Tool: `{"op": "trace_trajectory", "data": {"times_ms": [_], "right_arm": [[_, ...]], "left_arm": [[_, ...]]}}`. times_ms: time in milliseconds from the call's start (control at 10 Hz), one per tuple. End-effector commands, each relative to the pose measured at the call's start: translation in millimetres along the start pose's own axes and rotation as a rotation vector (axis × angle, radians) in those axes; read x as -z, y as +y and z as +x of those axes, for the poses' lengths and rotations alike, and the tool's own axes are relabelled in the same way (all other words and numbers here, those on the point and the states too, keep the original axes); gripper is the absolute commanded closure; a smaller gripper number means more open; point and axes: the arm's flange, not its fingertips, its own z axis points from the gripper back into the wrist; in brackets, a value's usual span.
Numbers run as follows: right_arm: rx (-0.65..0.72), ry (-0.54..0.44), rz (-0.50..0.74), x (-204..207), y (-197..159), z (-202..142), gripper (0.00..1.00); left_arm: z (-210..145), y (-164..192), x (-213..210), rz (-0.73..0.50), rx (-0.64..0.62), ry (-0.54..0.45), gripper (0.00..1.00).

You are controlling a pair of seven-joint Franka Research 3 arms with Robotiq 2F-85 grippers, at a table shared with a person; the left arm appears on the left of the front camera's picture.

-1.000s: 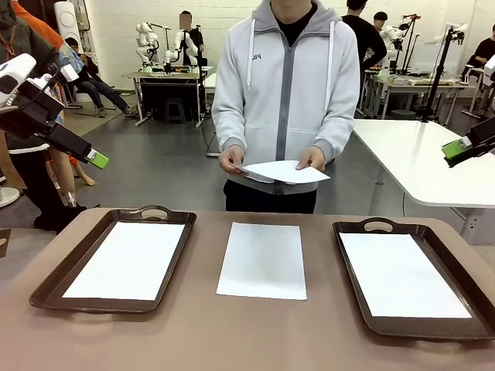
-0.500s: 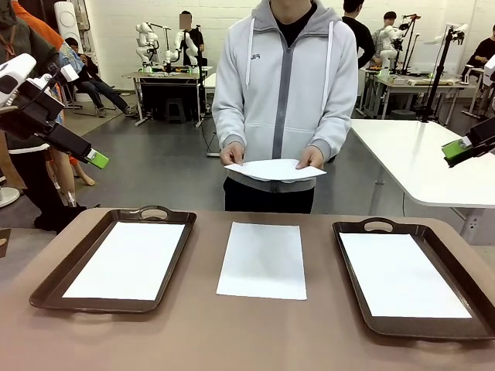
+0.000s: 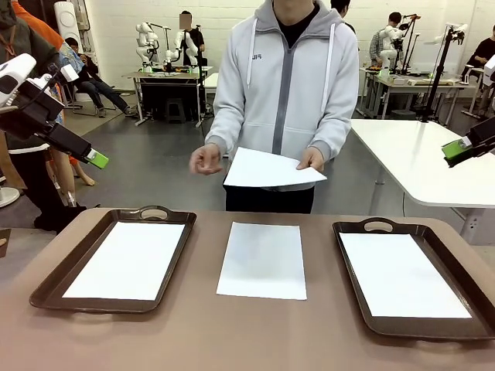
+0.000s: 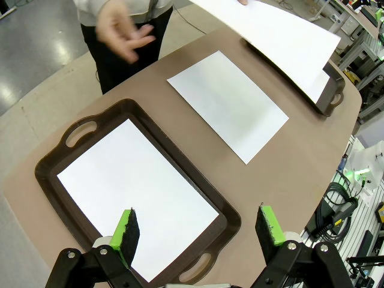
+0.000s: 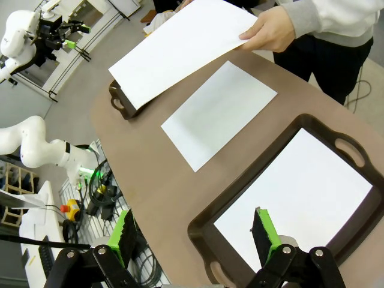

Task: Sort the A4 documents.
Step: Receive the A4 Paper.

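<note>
We judge 9 o'clock sheet (image 3: 124,260) and 3 o'clock sheet (image 3: 402,274) sorted, desk sheet (image 3: 263,260) and held sheet (image 3: 267,168) pending; left tool (image 4: 198,222), right tool (image 5: 195,231) gape empty.

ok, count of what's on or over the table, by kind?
Dark brown trays: 2, left tray, right tray.
A4 documents: 4, sheet in left tray, sheet in right tray, sheet on the table between them, sheet in the person's hand.
Total: 6.
</note>
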Motion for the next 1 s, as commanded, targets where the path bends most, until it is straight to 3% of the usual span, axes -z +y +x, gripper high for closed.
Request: {"op": "trace_trajectory", "data": {"times_ms": [0, 900], "right_arm": [[-0.002, 0.000, 0.004, 1.1, 0.0, 0.4, 0.00], [-0.002, 0.000, 0.004, 1.1, 0.0, 0.4, 0.00]], "left_arm": [[-0.7, 0.0, -0.3, 0.005, 0.003, 0.001, 0.00], [-0.7, 0.0, -0.3, 0.005, 0.003, 0.001, 0.00]]}}
